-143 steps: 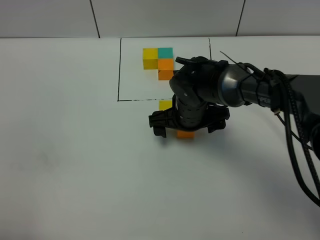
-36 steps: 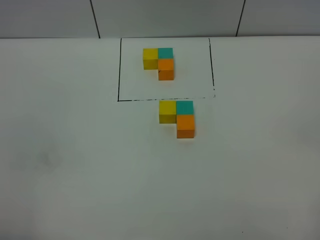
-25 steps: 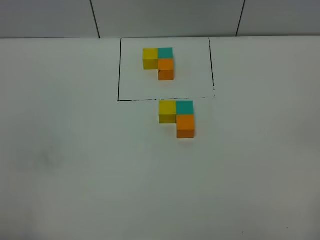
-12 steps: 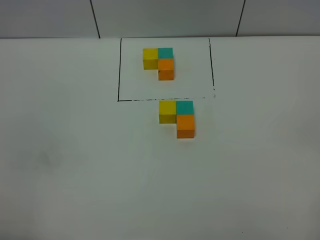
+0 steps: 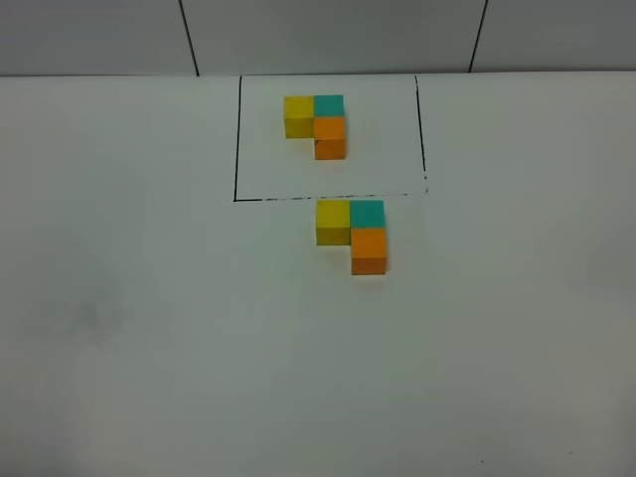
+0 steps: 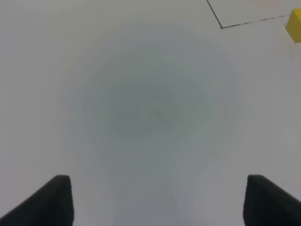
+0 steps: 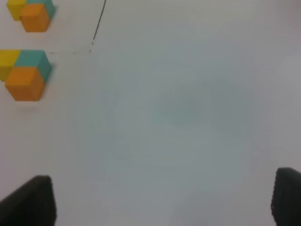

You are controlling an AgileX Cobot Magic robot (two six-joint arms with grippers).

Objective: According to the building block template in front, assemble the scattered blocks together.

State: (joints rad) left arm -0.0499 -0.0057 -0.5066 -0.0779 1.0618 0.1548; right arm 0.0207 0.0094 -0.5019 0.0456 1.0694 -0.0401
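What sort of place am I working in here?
Probably a lab test bench, not a home. A bare white table carries a black-outlined rectangle marking where the building block template sits, the assembled blocks lie just outside it, and plain grey wall panels stand behind.

On the white bench (image 5: 149, 328), the building block template (image 5: 316, 124) sat inside a black-lined rectangle (image 5: 237, 139). Just outside its near edge, the yellow cube (image 5: 333, 221) and teal cube (image 5: 367, 214) lay side by side, touching, with the orange cube (image 5: 369, 249) against the teal, forming the same L.
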